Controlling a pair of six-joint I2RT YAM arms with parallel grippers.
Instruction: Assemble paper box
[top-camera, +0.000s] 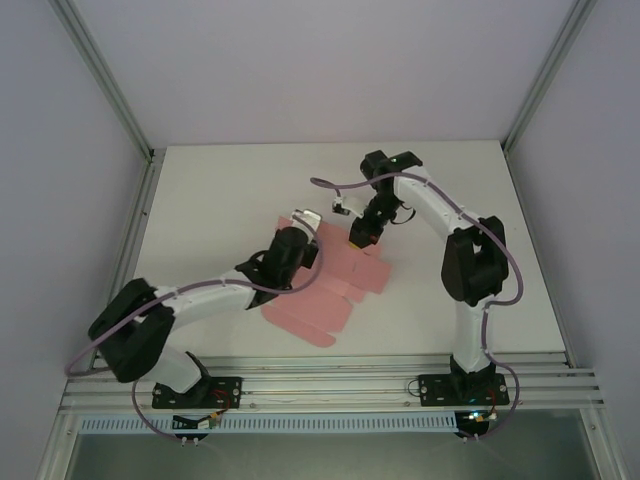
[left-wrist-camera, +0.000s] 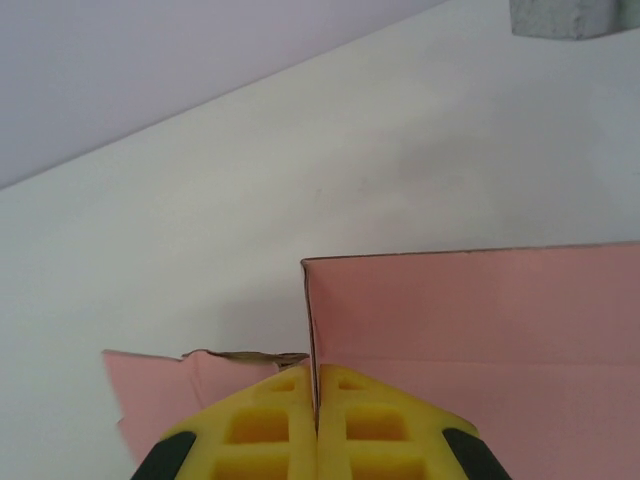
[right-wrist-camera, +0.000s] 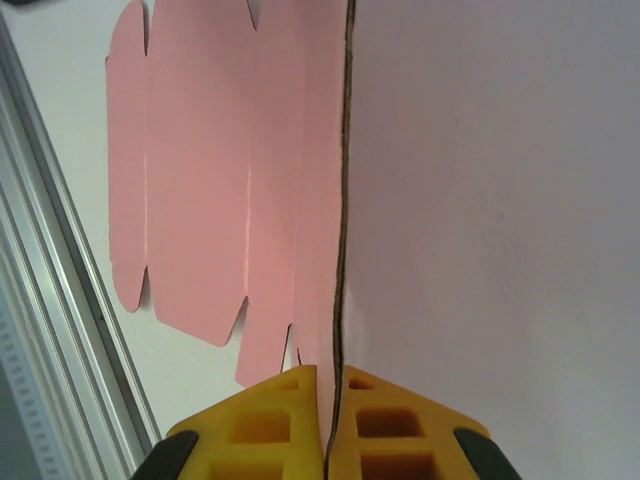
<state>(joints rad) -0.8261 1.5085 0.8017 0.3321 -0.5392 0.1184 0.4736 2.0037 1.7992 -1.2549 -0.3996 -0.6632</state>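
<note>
Yellow fingers (left-wrist-camera: 265, 435) of left gripper (left-wrist-camera: 316, 400) and right gripper (right-wrist-camera: 328, 400), lower centre, pinch the paper box (left-wrist-camera: 480, 320) by raised edges, probably to crease walls upright.

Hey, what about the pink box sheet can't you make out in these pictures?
Top external: left arm covers part of the paper box.
Left wrist: sheet cut off at right and bottom edges; left fingers hide the pinched spot.
Right wrist: right fingers hide the held edge's base.
</note>
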